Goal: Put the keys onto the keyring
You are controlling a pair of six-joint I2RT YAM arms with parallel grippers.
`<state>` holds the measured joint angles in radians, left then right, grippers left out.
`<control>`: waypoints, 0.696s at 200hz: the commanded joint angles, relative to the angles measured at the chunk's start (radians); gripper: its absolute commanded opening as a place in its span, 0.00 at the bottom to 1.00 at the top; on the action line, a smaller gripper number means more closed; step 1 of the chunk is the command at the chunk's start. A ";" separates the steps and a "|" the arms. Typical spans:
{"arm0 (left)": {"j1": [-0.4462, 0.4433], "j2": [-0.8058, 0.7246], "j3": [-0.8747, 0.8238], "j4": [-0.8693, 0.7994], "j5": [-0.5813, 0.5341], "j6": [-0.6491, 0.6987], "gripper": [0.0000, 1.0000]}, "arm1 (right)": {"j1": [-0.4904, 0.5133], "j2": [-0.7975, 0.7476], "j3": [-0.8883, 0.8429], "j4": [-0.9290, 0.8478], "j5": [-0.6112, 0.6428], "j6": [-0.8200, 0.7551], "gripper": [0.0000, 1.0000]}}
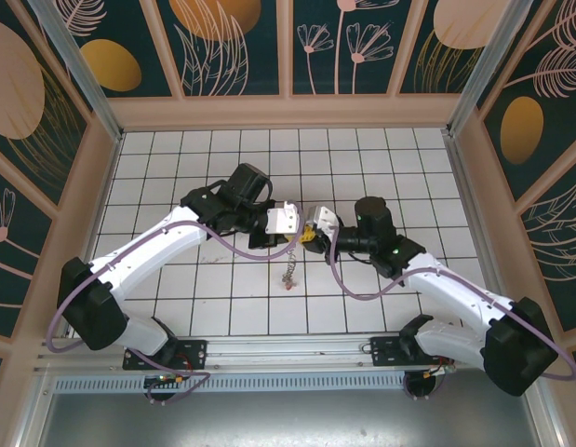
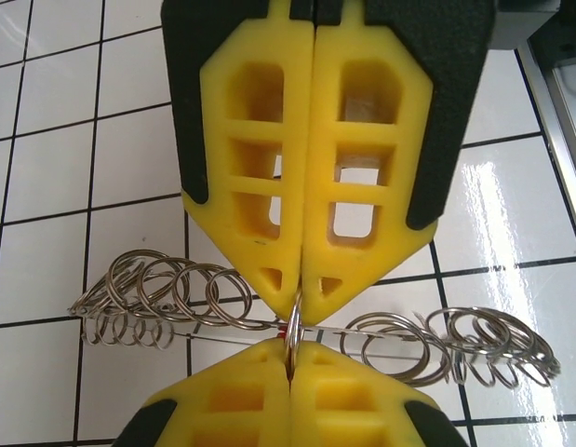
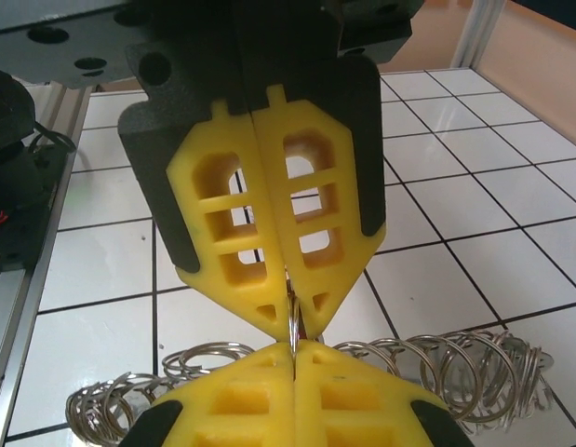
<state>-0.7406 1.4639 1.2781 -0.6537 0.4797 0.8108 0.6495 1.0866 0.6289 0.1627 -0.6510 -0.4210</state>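
Observation:
Over the middle of the tiled floor my left gripper (image 1: 298,232) and right gripper (image 1: 310,236) meet tip to tip. The keyring (image 1: 289,266), a thin wire loop strung with many small silvery rings, hangs below them. In the left wrist view my left gripper (image 2: 299,312) is shut on one ring of the keyring (image 2: 167,298), and the right gripper's yellow fingers (image 2: 236,400) pinch the same ring from the other side. In the right wrist view my right gripper (image 3: 292,326) is shut on that ring of the keyring (image 3: 474,368). A red key (image 1: 286,287) dangles at the chain's lower end.
Patterned walls with wooden posts (image 1: 100,140) close in the tiled floor (image 1: 176,158) on three sides. A metal rail (image 1: 297,349) with both arm bases runs along the near edge. Purple cables (image 1: 232,244) loop along each arm.

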 commanded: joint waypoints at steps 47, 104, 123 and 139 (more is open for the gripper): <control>-0.008 -0.122 -0.142 0.248 0.079 -0.089 0.26 | 0.008 -0.152 -0.197 0.456 -0.001 0.252 0.00; -0.007 -0.066 -0.096 0.276 0.173 -0.099 0.20 | 0.009 -0.199 -0.262 0.571 -0.001 0.283 0.00; -0.008 -0.076 -0.095 0.287 0.204 -0.101 0.05 | 0.009 -0.213 -0.274 0.581 0.008 0.284 0.00; -0.007 -0.088 -0.102 0.286 0.216 -0.093 0.00 | 0.009 -0.222 -0.290 0.608 0.020 0.297 0.00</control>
<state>-0.7452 1.3899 1.1557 -0.4145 0.6247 0.7204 0.6498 0.9009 0.3595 0.6411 -0.6247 -0.1543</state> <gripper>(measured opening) 0.066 0.047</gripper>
